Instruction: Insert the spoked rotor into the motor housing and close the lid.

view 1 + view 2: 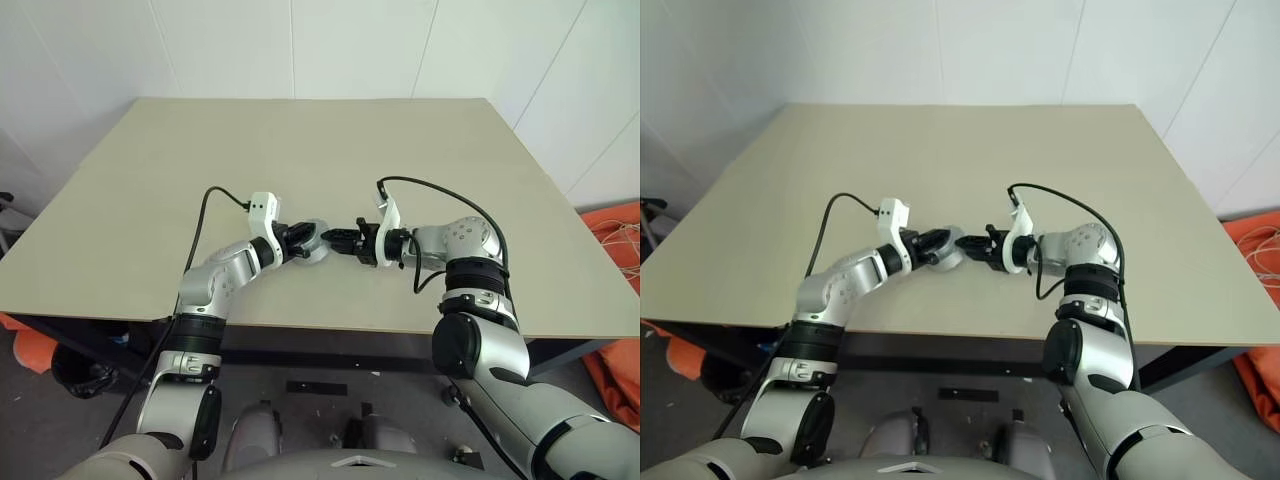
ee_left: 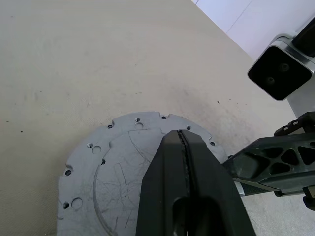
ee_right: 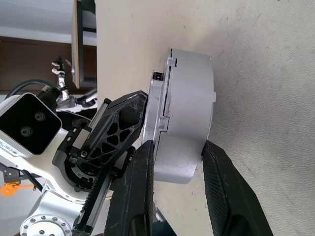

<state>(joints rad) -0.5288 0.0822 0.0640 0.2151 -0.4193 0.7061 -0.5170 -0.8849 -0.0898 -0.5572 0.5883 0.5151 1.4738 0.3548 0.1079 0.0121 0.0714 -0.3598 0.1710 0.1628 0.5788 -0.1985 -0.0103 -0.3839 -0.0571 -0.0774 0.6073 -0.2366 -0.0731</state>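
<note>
Held up over the front middle of the beige table (image 1: 300,150), the motor housing (image 3: 189,118) has the lid (image 2: 106,172) already covering its top, the grey disc scratched and ringed with small holes. The left pincer (image 2: 183,147) is closed, its two black fingers pressed together over the lid's top face. The right pincer (image 3: 178,160) straddles the housing's silver side wall, one finger at the lid edge and the other just beside the base, its jaws partly open around the housing.
</note>
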